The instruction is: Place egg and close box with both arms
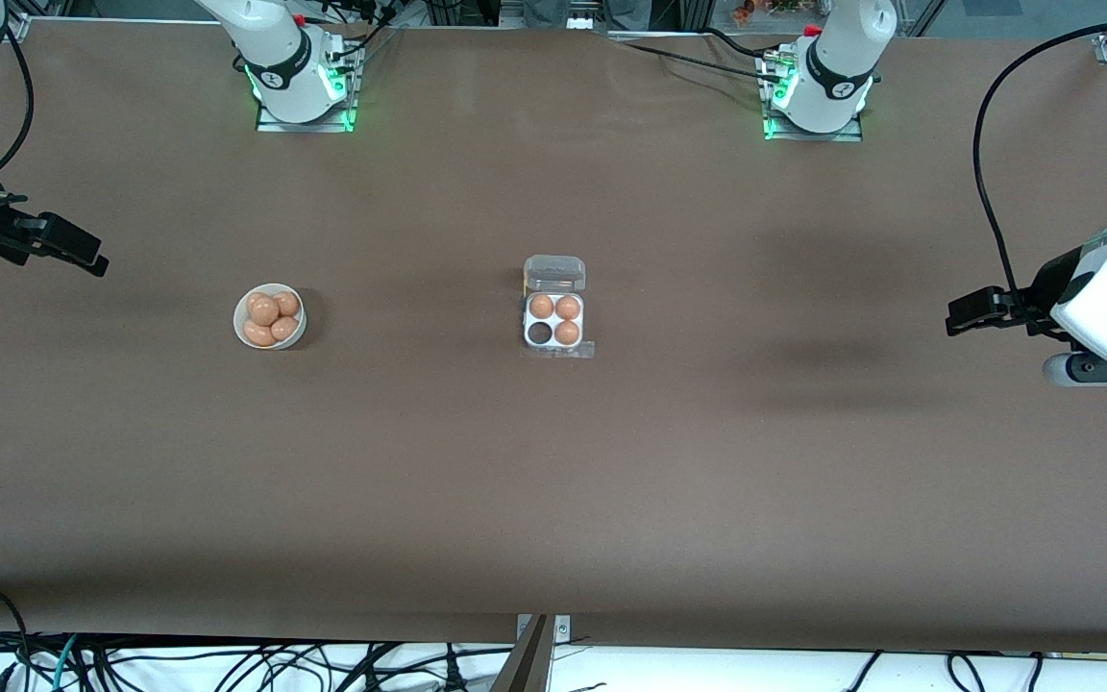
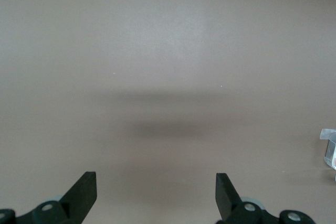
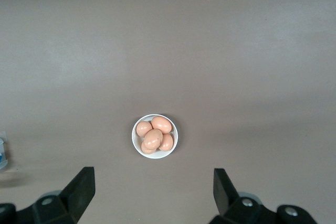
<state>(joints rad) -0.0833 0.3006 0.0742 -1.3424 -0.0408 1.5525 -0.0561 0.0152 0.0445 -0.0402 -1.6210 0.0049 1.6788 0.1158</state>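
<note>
Brown surface (image 1: 553,500) is seen bare nearest the camera. Midway, the box (image 1: 553,320) lies with lid open, three eggs inside, one cell empty; a bowl (image 1: 269,316) holds more eggs toward the right arm's end. Both the left gripper (image 2: 156,190) and right gripper (image 3: 153,187) are held spread over the ends, gripping nothing.

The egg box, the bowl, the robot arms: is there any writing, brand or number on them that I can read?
None can be read.
The box and the bowl carry no print.
Each arm's base shows a small dark round mark, too small to read.
</note>
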